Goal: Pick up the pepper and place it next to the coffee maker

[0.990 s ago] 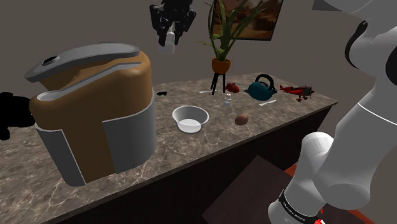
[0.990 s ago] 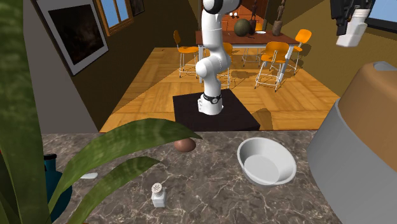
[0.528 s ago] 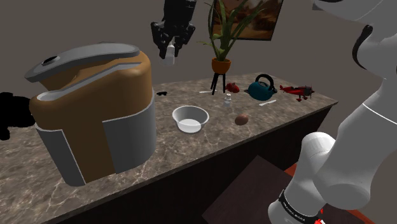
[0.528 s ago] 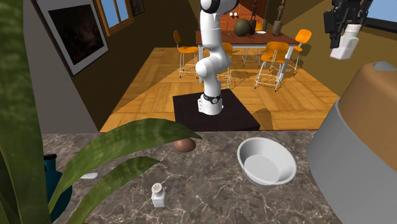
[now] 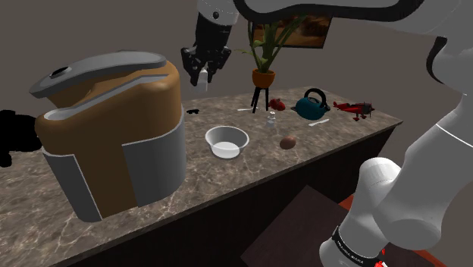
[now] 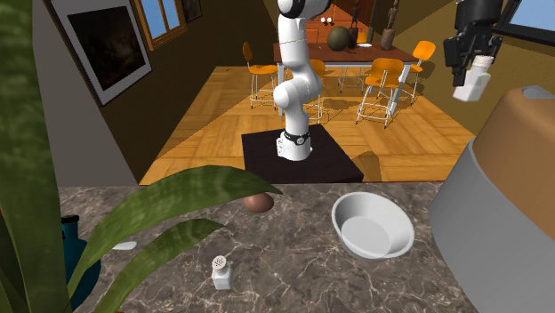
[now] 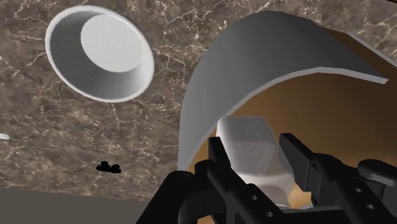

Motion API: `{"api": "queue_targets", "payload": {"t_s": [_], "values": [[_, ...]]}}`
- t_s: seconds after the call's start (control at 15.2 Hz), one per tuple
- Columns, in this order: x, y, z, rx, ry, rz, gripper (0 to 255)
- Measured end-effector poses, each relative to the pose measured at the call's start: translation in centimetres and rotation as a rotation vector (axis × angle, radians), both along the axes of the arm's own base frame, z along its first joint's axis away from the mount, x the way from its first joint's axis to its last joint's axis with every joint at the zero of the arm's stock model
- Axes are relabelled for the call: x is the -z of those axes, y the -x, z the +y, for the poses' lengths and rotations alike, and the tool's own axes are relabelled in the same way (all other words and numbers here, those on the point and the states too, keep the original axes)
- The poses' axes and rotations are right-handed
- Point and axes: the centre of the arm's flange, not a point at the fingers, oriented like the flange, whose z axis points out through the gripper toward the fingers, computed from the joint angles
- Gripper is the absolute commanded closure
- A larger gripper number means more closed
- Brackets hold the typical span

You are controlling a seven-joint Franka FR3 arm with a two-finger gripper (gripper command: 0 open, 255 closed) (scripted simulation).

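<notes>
My gripper (image 5: 203, 67) pinches the white pepper shaker (image 6: 471, 84) high beside the coffee maker (image 5: 114, 129); I lower it upright onto bare counter (image 5: 250, 178), clear of the bowl (image 5: 227, 141); release once seated.

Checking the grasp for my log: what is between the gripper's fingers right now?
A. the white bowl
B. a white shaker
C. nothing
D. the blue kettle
B: the wrist view shows the gripper shut on the white shaker, held in the air beside the coffee maker.
</notes>
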Motion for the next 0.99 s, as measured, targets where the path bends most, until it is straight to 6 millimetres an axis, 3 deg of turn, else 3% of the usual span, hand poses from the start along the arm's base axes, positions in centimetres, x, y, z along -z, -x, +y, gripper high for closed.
{"api": "queue_targets", "payload": {"t_s": [0.99], "values": [[7.9,0.1,0.0,0.000,0.000,0.000,255]]}}
